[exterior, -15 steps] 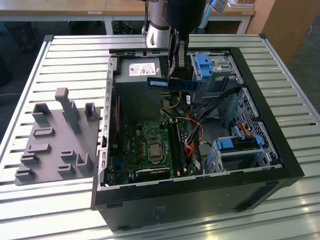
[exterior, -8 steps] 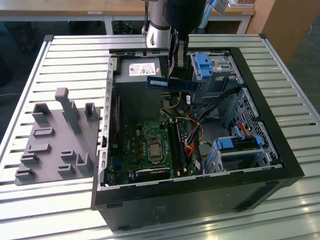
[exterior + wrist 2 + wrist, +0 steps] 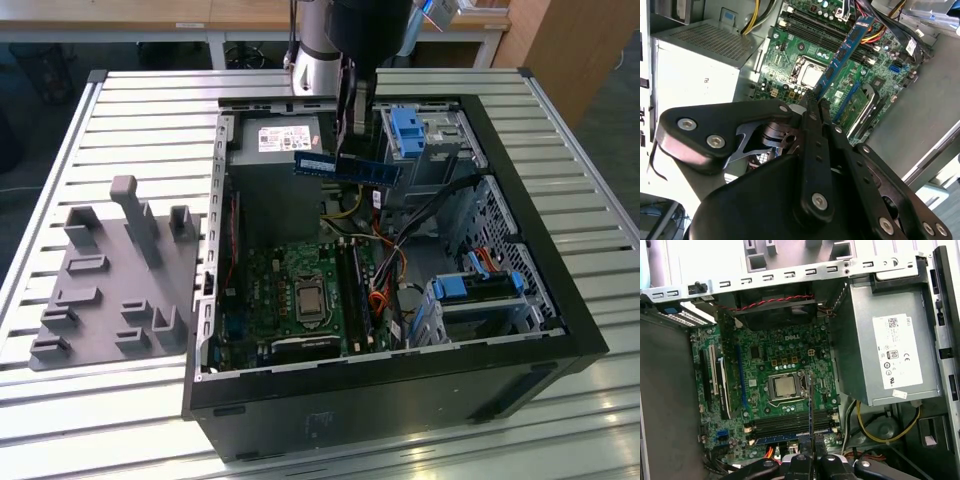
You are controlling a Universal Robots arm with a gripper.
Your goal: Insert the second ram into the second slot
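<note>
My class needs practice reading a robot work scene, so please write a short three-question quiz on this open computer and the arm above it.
1. True or false: the gripper is shut on the memory stick.
2. Where is the memory stick? A. lying on the slatted table; B. held in the air over the open computer case; C. pushed fully into a slot.
3. Fill in: the grey metal box with a pale label, beside the green circuit board, is the ___.
Key: 1 true; 2 B; 3 power supply.
</note>
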